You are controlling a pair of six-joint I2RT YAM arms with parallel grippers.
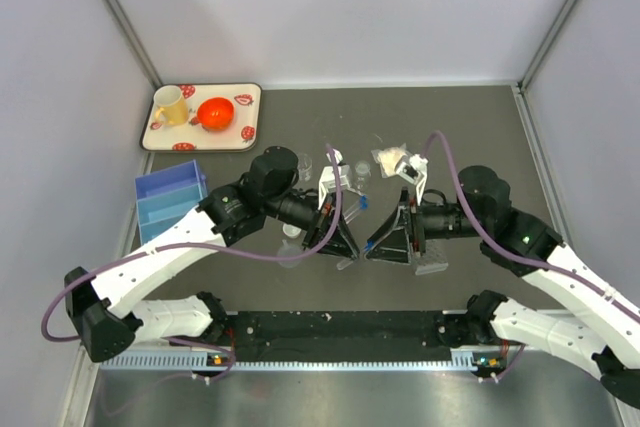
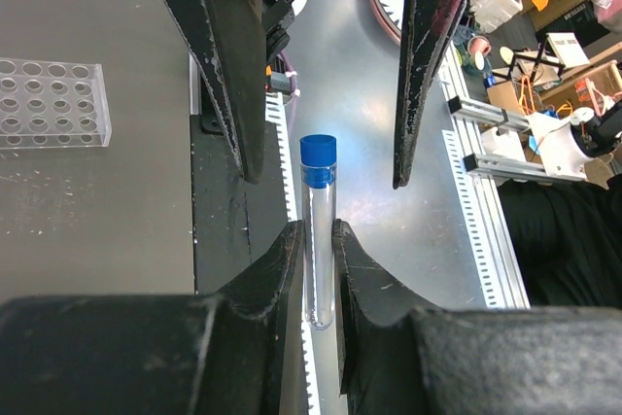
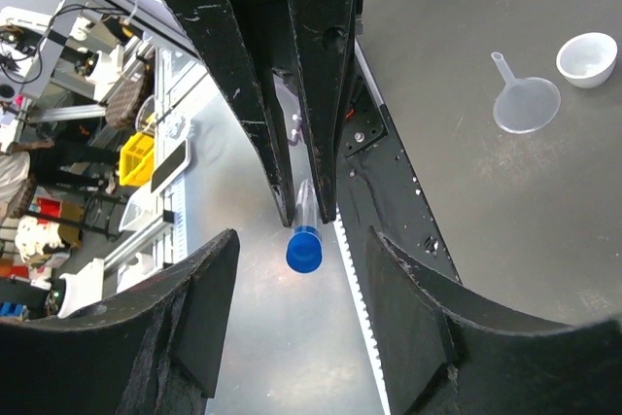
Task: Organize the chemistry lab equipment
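The left gripper [image 2: 316, 240] is clenched on the lower half of a clear plastic tube with a blue cap [image 2: 319, 201], holding it in the air over the dark table [image 1: 470, 137], cap pointing at the other arm. The right gripper [image 3: 301, 240] faces it with its jaws spread either side of the cap, touching nothing. A gridded clear plastic tube rack [image 2: 49, 102], a clear plastic funnel [image 3: 525, 102] and a small round white cup [image 3: 588, 57] lie apart on the table.
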